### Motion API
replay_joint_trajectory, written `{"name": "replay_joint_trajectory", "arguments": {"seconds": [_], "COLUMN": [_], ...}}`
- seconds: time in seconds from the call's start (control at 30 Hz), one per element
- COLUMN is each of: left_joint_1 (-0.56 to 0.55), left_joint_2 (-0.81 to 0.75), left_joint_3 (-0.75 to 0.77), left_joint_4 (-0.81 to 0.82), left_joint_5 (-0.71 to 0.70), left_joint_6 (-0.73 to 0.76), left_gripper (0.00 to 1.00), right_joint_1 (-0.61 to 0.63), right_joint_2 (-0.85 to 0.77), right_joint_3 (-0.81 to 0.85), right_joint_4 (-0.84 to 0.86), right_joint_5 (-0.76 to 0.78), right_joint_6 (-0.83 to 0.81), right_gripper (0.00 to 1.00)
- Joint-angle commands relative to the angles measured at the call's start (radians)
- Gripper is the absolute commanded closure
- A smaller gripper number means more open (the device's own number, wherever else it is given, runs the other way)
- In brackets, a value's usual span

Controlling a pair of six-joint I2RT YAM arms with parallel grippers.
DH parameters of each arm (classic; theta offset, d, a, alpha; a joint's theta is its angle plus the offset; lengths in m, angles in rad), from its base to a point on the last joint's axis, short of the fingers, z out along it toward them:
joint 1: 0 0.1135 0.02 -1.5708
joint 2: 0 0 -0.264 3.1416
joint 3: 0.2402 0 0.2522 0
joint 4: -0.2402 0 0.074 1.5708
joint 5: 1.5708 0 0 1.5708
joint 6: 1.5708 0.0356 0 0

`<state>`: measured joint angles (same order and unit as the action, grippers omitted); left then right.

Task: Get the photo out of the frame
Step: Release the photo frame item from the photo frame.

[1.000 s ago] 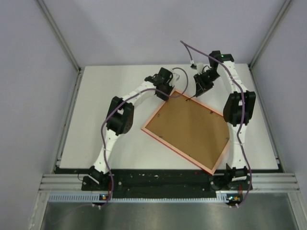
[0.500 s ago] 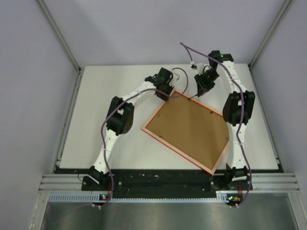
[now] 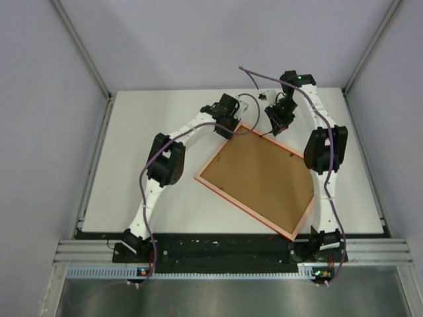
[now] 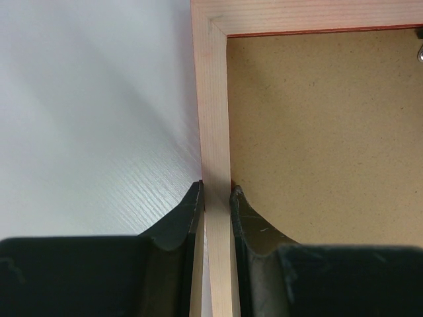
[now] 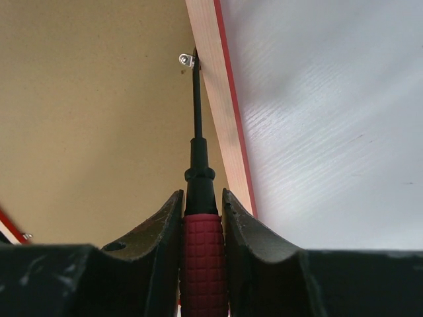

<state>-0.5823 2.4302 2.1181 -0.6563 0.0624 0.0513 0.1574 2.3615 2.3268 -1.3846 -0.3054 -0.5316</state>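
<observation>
Right gripper point(image 5: 201, 198) is clamped narrow on the red ribbed handle of a screwdriver point(image 5: 199, 254), jaws hard against both sides of it. The black shaft points away from the wrist, and its tip sits at a small metal retaining tab point(image 5: 187, 61) where the backing board point(image 5: 86, 119) meets the inner edge of the far-right rail. Can't tell from this angle whether that tab is turned off the board or not. Left gripper point(image 4: 216, 195) is pinched narrow across the pale wood rail of the frame point(image 3: 239, 205), one finger outside on the table side and one inside on the board, just short of the far-left corner; reads as a hold-down while the other arm works the tab. In the overhead view the frame lies flat and face down on the white table point(image 3: 145, 112), skewed, far corner between the two grippers, near corner by the right arm's base. The brown board sits flush inside the rails on all sides I can see. The same metal tab shows at the edge of the left wrist view, too cropped to read. The photo isn't visible anywhere; presumably it's under the board, inside the frame. Progress call: early. Done: frame flipped and pinned, tool on the first fastener. Left: free the tabs, lift the board out, pull the print.
</observation>
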Motion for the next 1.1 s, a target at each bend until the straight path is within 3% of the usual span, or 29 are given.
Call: {"name": "replay_joint_trajectory", "arguments": {"seconds": [0.0, 0.47, 0.73, 1.0, 1.07], "left_joint_1": [-0.040, -0.042, -0.042, -0.040, -0.042], "left_joint_2": [-0.011, -0.019, -0.020, -0.026, -0.037], "left_joint_3": [-0.023, -0.030, -0.032, -0.033, -0.033], "left_joint_4": [-0.103, -0.101, -0.092, -0.089, -0.089], "left_joint_5": [0.005, 0.007, -0.010, 0.002, 0.014], "left_joint_6": [0.036, 0.025, 0.019, 0.007, 0.004], "left_gripper": [1.00, 1.00, 1.00, 1.00, 1.00], "right_joint_1": [0.024, 0.086, 0.122, 0.114, 0.096], "right_joint_2": [-0.053, -0.082, -0.123, -0.117, -0.125], "right_joint_3": [0.034, 0.048, -0.102, -0.095, -0.051], "right_joint_4": [-0.105, -0.120, -0.120, -0.120, -0.120], "right_joint_5": [0.167, 0.344, 0.400, 0.310, 0.212], "right_joint_6": [-0.054, -0.090, -0.139, -0.123, -0.110], "right_gripper": [1.00, 1.00, 1.00, 1.00, 1.00]}}
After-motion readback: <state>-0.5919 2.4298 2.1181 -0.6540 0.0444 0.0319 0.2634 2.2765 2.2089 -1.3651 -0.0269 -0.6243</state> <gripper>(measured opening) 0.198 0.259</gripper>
